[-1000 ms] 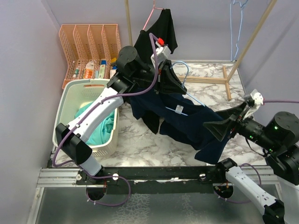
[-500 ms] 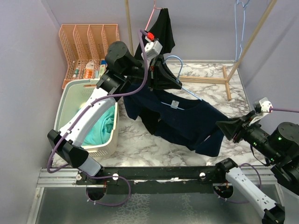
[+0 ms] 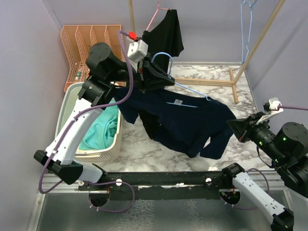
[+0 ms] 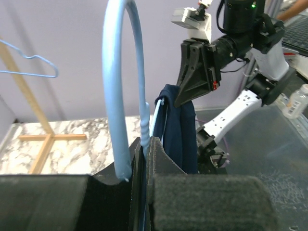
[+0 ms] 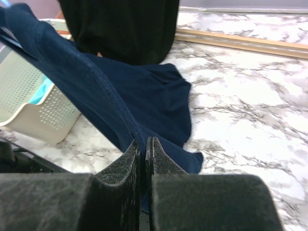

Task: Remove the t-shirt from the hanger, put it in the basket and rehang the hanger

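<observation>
A navy t-shirt (image 3: 183,120) hangs on a light blue wire hanger (image 3: 191,91), stretched between both arms above the marble table. My left gripper (image 3: 167,78) is raised at the back left and shut on the hanger's neck (image 4: 143,132), just below its hook (image 4: 118,86). In the left wrist view the t-shirt (image 4: 182,130) drops away beyond the jaws. My right gripper (image 3: 232,128) is low on the right, shut on the shirt's sleeve. In the right wrist view its jaws (image 5: 143,144) pinch a stitched seam of the t-shirt (image 5: 144,91).
A cream laundry basket (image 3: 98,153) holding teal cloth (image 3: 98,132) stands at the left under my left arm, an orange file rack (image 3: 91,43) behind it. A black shirt (image 3: 166,29) hangs on a pink hanger at the back. A wooden rack (image 3: 240,72) with another blue hanger (image 3: 245,24) stands back right.
My right gripper has shut on the t-shirt's sleeve and drawn back to the right. My left arm has lifted the hanger up and to the left, stretching the shirt.
</observation>
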`<act>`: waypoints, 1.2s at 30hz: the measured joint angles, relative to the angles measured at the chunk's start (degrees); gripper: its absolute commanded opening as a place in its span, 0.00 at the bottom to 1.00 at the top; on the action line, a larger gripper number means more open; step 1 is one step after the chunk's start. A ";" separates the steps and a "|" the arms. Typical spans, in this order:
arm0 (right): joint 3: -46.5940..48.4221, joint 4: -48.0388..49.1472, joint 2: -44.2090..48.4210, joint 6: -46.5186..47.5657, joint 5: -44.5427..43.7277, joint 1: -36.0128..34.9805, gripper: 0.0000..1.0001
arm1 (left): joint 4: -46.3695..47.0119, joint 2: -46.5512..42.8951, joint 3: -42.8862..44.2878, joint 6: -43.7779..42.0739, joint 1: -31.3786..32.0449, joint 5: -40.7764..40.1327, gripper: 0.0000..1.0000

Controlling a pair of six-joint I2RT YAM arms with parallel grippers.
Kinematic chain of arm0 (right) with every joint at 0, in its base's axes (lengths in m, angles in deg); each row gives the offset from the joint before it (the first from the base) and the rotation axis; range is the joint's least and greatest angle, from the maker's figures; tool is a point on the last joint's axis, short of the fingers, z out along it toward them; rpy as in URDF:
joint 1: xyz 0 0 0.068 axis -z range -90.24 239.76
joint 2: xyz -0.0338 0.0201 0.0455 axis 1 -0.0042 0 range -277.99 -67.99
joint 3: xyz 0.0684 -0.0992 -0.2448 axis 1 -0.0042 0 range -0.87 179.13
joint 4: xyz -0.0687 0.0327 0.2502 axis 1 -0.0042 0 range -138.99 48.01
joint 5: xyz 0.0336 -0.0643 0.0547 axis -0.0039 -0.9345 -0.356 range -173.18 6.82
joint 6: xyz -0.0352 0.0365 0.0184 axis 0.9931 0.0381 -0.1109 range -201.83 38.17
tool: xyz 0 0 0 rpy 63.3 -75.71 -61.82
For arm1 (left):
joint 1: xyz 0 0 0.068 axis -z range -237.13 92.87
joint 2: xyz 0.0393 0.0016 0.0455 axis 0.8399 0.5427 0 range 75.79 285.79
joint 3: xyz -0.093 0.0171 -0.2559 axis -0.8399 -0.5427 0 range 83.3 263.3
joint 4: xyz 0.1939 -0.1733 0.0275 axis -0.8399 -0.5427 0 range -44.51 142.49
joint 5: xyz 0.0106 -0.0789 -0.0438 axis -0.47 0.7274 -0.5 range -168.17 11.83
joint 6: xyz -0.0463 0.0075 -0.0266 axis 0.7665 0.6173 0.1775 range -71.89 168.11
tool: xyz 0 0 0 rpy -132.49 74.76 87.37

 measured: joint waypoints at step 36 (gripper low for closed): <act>4.42 -4.17 -4.22 0.79 2.43 0.02 0.45 | 11.96 -5.77 -13.92 8.26 -4.52 -5.62 0.00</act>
